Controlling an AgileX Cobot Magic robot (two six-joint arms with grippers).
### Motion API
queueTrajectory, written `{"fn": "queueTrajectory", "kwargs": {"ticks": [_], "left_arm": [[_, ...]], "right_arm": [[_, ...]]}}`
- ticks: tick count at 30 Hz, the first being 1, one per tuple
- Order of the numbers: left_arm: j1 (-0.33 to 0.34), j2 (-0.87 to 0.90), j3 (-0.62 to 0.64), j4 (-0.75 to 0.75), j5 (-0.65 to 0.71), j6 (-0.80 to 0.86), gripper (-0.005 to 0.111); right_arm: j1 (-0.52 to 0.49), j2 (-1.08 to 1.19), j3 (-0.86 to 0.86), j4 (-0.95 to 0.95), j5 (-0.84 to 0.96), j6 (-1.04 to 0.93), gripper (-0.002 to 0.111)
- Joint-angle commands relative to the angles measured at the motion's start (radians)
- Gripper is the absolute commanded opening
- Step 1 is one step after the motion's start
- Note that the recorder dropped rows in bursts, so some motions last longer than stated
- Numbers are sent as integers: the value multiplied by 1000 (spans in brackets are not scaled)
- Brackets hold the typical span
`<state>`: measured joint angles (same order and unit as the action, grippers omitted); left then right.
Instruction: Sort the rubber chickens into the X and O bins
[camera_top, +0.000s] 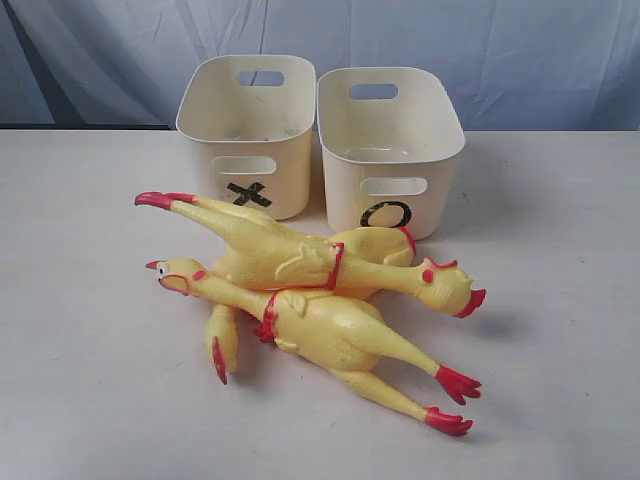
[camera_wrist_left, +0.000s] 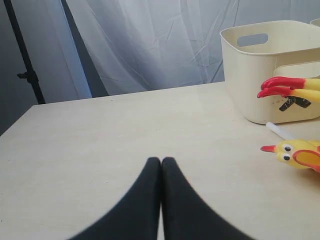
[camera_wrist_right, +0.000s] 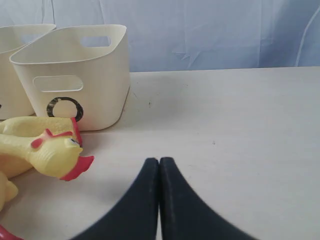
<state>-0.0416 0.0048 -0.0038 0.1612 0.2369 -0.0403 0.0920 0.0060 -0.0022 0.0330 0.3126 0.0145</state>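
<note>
Rubber chickens (camera_top: 300, 265) heaped mid-surface, just before X and O bins (camera_top: 300, 160) toward far edge. Left pincer (camera_wrist_left: 161, 162), right pincer (camera_wrist_right: 159, 162) — both pressed together, empty. Toys likely light, squashy — take by neck.

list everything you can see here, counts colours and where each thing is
chicken with head to the right: 1, yellow and red, back of the pile, feet toward the X bin
chicken with head to the left: 1, yellow and red, front of the pile
other chicken parts: at least 2, yellow and red, partly hidden in the pile
X bin: 1, cream, behind the pile, left
O bin: 1, cream, close beside the X bin, right
table: 1, off-white, under everything
curtain: 1, pale blue-grey, behind the table
stand: 1, black, off the table by the curtain
left gripper: 1, black, shut, empty, over bare table
right gripper: 1, black, shut, empty, over bare table
</note>
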Motion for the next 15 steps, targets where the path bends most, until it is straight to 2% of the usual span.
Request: {"fn": "queueTrajectory", "kwargs": {"ticks": [1,15], "left_arm": [[-9,-5,4,1,-1,-4,0],[-9,-5,4,1,-1,-4,0]], "right_arm": [[1,-6,2,7,-7,-4,-1],[1,-6,2,7,-7,-4,-1]]}}
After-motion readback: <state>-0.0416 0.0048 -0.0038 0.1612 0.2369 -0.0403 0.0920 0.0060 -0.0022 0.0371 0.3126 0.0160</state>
